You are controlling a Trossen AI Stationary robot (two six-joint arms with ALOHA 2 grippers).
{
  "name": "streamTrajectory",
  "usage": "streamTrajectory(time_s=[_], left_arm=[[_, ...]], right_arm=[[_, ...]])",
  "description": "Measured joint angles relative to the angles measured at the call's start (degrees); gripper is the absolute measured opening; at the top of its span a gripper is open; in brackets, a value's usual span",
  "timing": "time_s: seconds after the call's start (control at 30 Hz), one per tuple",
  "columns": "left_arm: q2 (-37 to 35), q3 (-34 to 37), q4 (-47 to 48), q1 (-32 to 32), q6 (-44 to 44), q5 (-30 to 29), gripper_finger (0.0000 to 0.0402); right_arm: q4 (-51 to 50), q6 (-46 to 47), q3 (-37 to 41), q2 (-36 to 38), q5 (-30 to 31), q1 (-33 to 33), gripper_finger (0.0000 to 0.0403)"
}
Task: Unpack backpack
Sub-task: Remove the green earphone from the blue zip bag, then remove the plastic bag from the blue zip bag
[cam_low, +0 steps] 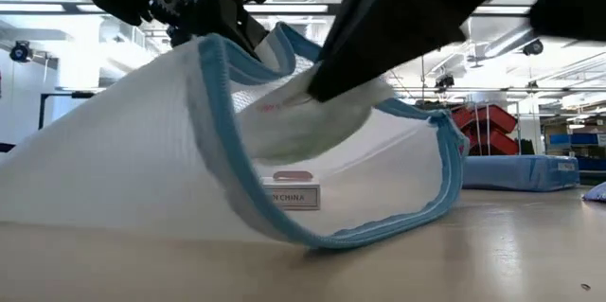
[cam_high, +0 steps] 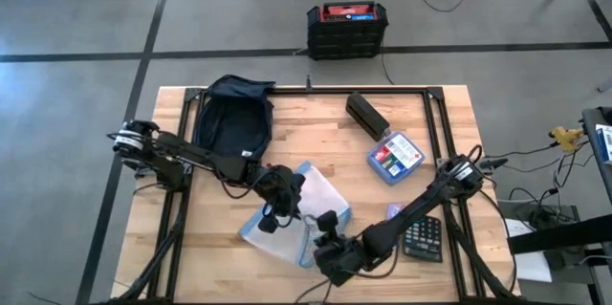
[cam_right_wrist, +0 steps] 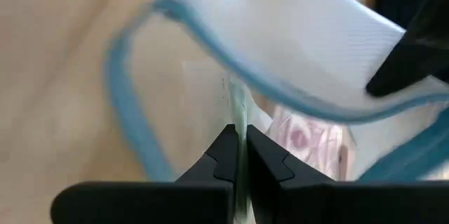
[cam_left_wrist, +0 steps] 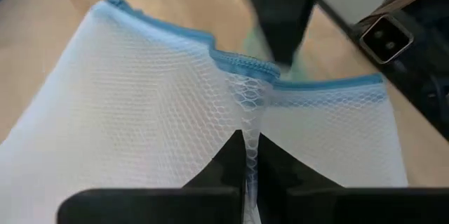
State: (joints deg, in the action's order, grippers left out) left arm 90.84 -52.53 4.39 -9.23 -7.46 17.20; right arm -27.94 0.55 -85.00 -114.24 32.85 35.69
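- High view: the backpack lies at the table's back edge, left of centre, close behind the work. Near the front middle, both arms meet over a white mesh pouch with blue trim. The left gripper sits on its left edge; the right gripper reaches in from the front edge. A calculator, a small blue box and a dark case lie on the right half of the table.
- Low view: the pouch stands propped open, its blue zipper rim forming a mouth. One gripper holds the upper rim; a dark finger goes into the mouth toward pale contents, probably a packet, though the view is too blurred to be sure.
- Left wrist view: the left fingers are pressed together on the mesh just below the zipper, lifting that wall.
- Right wrist view: the right fingers are closed on a thin pale sheet at the pouch's mouth; a pinkish-printed item lies deeper inside.
- To do this step well, I judge the left arm should hold the rim high and steady while the right draws its catch straight out along the opening, slowly, so the mesh does not snag.
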Motion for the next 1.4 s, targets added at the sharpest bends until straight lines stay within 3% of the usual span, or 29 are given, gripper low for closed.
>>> streamTrajectory(time_s=[0.17,0.37,0.6,0.83,1.0,1.2,1.4], left_arm=[[-4.8,0.0,5.8,-0.1,1.2,-3.0,0.0001],[-10.8,0.0,10.0,-0.6,2.7,-6.0,0.0001],[-16.3,0.2,13.2,-3.2,5.2,-8.0,0.0],[-17.4,0.4,15.0,-6.3,6.6,-10.2,0.0],[-17.1,1.3,15.2,-7.0,7.1,-10.7,0.0],[-17.6,4.2,14.1,-7.0,7.5,-10.7,0.0],[-20.2,7.9,9.7,-7.0,8.1,-10.7,0.0]], right_arm=[[-10.7,11.0,-0.6,4.4,6.1,4.1,0.0001],[-28.8,35.7,2.0,8.6,8.8,6.8,0.0],[-41.7,57.6,9.0,9.9,4.0,7.2,0.0],[-41.6,61.9,16.7,10.0,-3.9,7.2,0.0],[-37.2,62.9,18.4,10.0,-4.5,7.7,0.0011],[-32.3,59.5,17.6,10.0,-8.5,7.0,0.0105],[-39.5,57.8,12.2,10.0,-9.3,7.1,0.0202]])
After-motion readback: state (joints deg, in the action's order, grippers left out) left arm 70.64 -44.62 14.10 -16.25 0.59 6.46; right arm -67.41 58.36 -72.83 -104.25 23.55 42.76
